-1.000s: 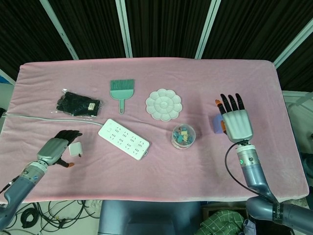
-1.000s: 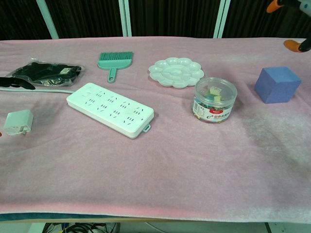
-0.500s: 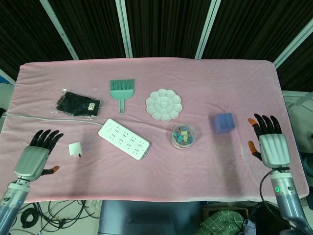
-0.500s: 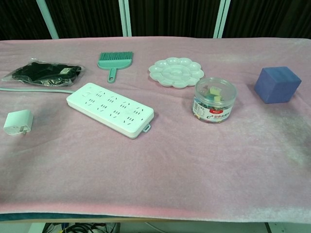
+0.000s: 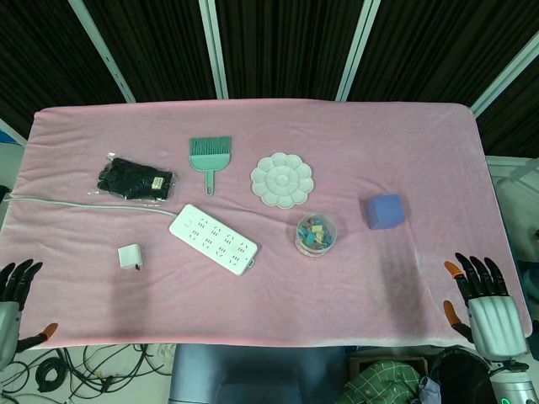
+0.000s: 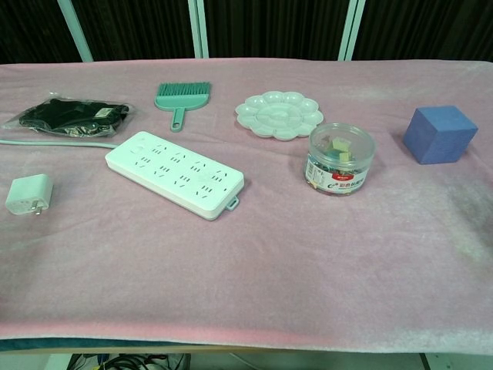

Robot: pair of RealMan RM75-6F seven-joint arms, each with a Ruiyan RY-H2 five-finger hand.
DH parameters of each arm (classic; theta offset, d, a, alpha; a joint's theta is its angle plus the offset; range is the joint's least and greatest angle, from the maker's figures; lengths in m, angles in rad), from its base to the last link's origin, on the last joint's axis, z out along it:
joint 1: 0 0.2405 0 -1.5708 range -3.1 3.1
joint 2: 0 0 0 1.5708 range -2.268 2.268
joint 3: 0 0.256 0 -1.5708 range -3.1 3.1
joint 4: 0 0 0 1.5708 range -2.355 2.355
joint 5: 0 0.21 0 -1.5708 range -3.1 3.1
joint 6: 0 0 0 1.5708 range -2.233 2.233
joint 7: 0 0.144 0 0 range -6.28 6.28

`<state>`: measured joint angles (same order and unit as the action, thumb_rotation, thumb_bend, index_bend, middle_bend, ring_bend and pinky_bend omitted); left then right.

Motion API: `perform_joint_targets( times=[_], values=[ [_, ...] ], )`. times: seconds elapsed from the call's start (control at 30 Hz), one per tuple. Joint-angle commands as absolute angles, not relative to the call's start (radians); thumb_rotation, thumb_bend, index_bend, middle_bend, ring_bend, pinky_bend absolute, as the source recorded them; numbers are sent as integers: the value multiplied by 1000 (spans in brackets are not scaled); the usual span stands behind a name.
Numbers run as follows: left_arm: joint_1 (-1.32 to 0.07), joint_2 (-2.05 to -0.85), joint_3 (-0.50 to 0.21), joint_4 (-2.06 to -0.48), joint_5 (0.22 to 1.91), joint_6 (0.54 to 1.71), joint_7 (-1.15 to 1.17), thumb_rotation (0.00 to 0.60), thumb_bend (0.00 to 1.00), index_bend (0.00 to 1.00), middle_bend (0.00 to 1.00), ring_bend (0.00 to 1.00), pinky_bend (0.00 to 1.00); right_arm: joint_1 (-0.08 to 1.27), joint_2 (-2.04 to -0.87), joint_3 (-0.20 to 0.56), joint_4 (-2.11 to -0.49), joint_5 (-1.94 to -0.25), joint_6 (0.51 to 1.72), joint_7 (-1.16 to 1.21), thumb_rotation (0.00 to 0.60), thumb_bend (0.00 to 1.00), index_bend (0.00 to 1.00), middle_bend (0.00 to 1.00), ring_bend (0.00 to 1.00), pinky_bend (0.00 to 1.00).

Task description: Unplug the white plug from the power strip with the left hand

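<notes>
Hanging off the near-left corner of the table, the left hand [image 5: 10,296] shows only in the head view, its dark fingers [image 5: 18,273] spread apart and holding nothing. Up and to the right of those fingertips, well apart from them, the white plug [image 5: 130,257] lies loose on the pink tablecloth [image 5: 278,278], prongs showing in the chest view, touching nothing. Just past it on the far side from the fingers sits the white power strip [image 5: 213,239], lying at a slant, every socket bare, its pale cable [image 5: 84,202] running off toward the left edge.

Over at the near-right corner, the right hand [image 5: 487,307] is palm-down over the cloth's edge, its fingers likewise splayed and free of any object. Up and to the left of those fingertips stands the blue cube [image 5: 385,211], and further left again the clear jar of clips [image 5: 316,234].

Toward the far side of the table, a long way from either set of fingers, lie the white flower-shaped palette [image 5: 282,179], the green hand brush [image 5: 208,157] and the black bundle in a clear bag [image 5: 134,178]. The chest view catches no hand at all.
</notes>
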<state>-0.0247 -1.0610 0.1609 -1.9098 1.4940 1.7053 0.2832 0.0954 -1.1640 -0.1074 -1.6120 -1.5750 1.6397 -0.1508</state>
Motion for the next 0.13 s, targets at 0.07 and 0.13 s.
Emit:
perform_joint_targets(
  times=[0.07,0.13],
  values=[
    [-18,-1072,141,-1887,1515,1721,280,600,65,111,73,0,0,90,-1165,-107,-1617,-1593,1639,-138,600,325,180,84,87,67],
    [-13,-1080,137,-1876,1522,1722,289,600,65,111,73,0,0,90,-1165,-106,-1614,-1600,1634,-143,600,325,180,84,87,67]
  ],
)
